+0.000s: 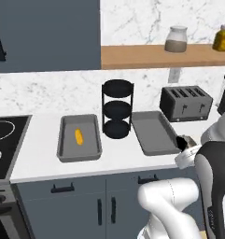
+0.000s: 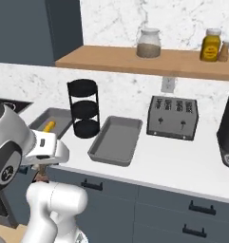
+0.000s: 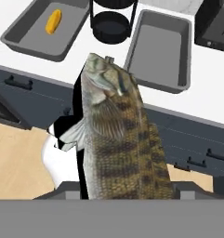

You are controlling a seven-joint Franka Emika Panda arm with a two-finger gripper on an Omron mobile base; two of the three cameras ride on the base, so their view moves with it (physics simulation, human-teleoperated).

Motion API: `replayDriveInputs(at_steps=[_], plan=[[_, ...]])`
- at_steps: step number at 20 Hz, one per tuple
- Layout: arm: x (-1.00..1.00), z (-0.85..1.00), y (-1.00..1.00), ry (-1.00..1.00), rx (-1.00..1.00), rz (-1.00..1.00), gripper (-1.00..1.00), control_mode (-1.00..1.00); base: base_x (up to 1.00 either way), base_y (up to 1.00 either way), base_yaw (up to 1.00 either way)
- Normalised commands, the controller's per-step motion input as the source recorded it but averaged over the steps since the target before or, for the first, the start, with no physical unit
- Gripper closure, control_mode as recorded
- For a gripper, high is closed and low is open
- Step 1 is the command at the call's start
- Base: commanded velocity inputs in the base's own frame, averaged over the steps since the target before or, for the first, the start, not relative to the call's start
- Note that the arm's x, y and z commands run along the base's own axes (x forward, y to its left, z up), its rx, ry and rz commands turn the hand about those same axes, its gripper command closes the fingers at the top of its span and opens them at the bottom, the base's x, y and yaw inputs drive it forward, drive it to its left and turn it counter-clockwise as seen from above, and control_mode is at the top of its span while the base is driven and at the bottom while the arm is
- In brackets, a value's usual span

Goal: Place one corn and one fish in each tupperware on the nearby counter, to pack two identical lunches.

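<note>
Fish carried toward the trays, one cob packed.
Gripper [image 1: 181, 141] clamps fish [image 3: 118, 135] before counter [image 1: 123, 161]; risk: long body catches tupperware [image 3: 162, 51] rim, or drops beside corn [image 1: 79, 137] wrongly.

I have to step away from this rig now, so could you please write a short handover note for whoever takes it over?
Gripper: shut on a fish, held in front of the counter, short of the trays.
Left tupperware: one corn inside, no fish.
Right tupperware: nothing inside.
The black rack stands between the two trays.
Done: one corn packed.
Left: drop this fish into a tray, then put one corn in the right tray and a second fish in the other tray. The second corn and second fish still have to be found.
</note>
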Motion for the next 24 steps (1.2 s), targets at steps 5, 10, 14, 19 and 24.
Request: replayDriveInputs(at_steps=[5, 10, 14, 19, 24], plan=[[0.0, 0.0, 0.0, 0.0, 0.0, 0.0, 1.0, 1.0, 0.6, 1.0, -0.15], [0.0, 0.0, 0.0, 0.0, 0.0, 0.0, 1.0, 1.0, 0.28, 0.99, -0.18], [0.0, 0.0, 0.0, 0.0, 0.0, 0.0, 1.0, 1.0, 0.16, 0.58, -0.24], [0.0, 0.0, 0.0, 0.0, 0.0, 0.0, 1.0, 1.0, 0.31, 0.14, -0.08], [0.0, 0.0, 0.0, 0.0, 0.0, 0.0, 1.0, 1.0, 0.43, -0.01, 0.0]])
